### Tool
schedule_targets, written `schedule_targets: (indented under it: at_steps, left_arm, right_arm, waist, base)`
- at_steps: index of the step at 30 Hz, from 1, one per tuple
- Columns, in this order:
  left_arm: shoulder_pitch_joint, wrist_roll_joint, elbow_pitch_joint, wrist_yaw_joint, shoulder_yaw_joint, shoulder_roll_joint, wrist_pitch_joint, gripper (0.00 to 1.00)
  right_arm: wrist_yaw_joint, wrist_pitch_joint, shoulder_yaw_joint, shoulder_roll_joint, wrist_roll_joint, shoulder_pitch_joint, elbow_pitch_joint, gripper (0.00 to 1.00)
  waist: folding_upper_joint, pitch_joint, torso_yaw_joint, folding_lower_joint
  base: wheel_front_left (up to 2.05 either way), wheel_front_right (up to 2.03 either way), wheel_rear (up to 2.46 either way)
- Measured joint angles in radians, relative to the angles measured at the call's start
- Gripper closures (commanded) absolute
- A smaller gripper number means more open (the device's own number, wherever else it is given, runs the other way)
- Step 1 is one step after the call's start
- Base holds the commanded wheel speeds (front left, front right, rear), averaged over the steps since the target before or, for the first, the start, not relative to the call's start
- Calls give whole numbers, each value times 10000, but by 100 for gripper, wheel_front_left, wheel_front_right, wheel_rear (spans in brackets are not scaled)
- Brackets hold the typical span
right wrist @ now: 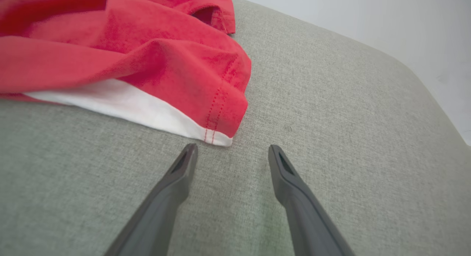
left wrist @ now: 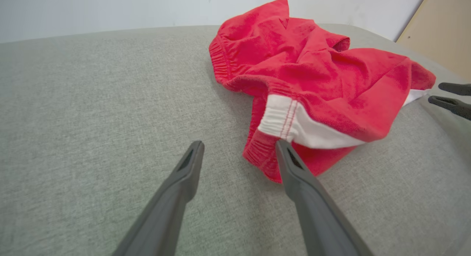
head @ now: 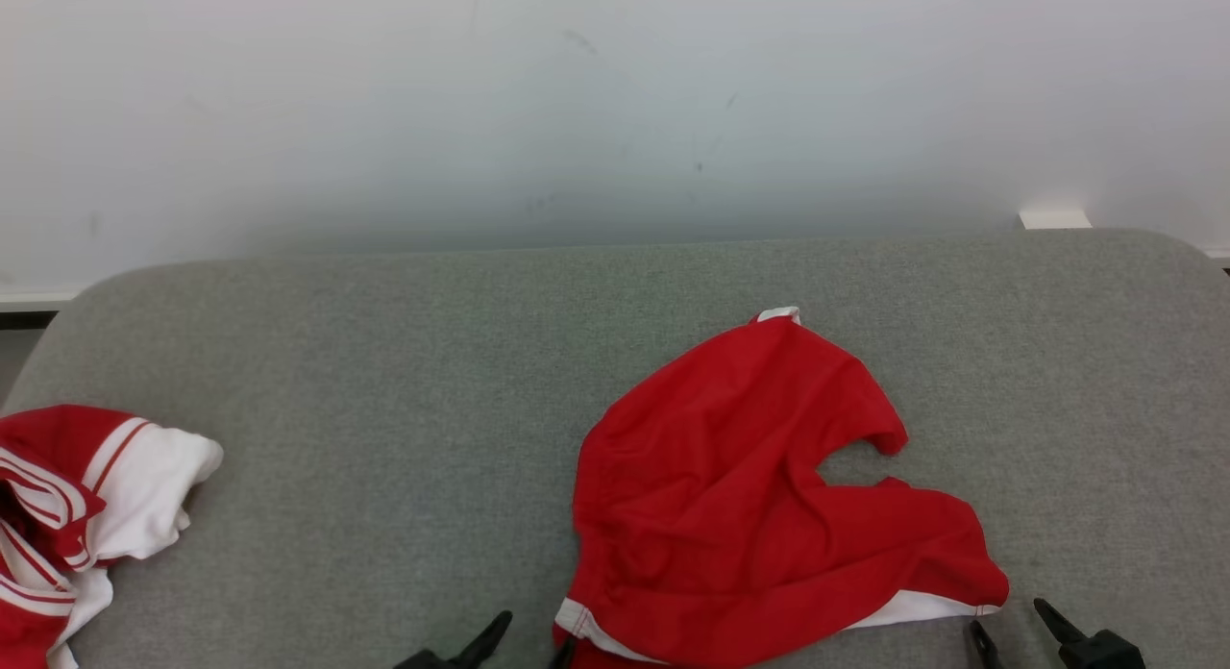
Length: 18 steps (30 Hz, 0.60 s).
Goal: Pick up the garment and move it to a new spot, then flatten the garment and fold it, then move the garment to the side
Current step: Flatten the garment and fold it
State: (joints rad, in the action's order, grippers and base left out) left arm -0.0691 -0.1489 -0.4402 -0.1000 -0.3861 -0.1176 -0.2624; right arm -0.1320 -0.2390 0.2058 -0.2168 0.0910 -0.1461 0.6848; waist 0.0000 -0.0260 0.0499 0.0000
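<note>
The garment (head: 759, 496) is a pair of red shorts with white trim, lying rumpled on the grey fabric surface (head: 384, 361) at the front centre. My left gripper (head: 533, 631) stands open at the near left corner of the garment (left wrist: 312, 79); in the left wrist view its right finger (left wrist: 290, 164) touches the white waistband edge. My right gripper (head: 1009, 621) is open just off the garment's near right corner. In the right wrist view the white-hemmed leg corner (right wrist: 217, 134) lies just ahead of the open right gripper (right wrist: 232, 151), with nothing between the fingers.
A second red and white striped garment (head: 86, 506) lies bunched at the surface's left edge. A pale wall (head: 615, 102) runs behind the surface. The other arm's fingers (left wrist: 452, 98) show at the right edge of the left wrist view.
</note>
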Motion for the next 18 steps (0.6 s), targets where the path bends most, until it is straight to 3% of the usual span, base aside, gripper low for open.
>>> schedule_targets:
  at_steps: [9, 18]
  left_arm:
    - [-513, -378, -222, -217, -410, -169, 270, 0]
    - [-567, -974, 602, -263, -968, -602, 1057, 0]
  right_arm:
    - [0, -190, 920, 19, 121, -981, 924, 0]
    - [0, -259, 1250, 15, 428, -1201, 1095, 0]
  waist:
    - [0, -214, -113, 0]
    - [0, -348, -253, 0]
  base:
    - [0, 0, 0]
    - [0, 0, 0]
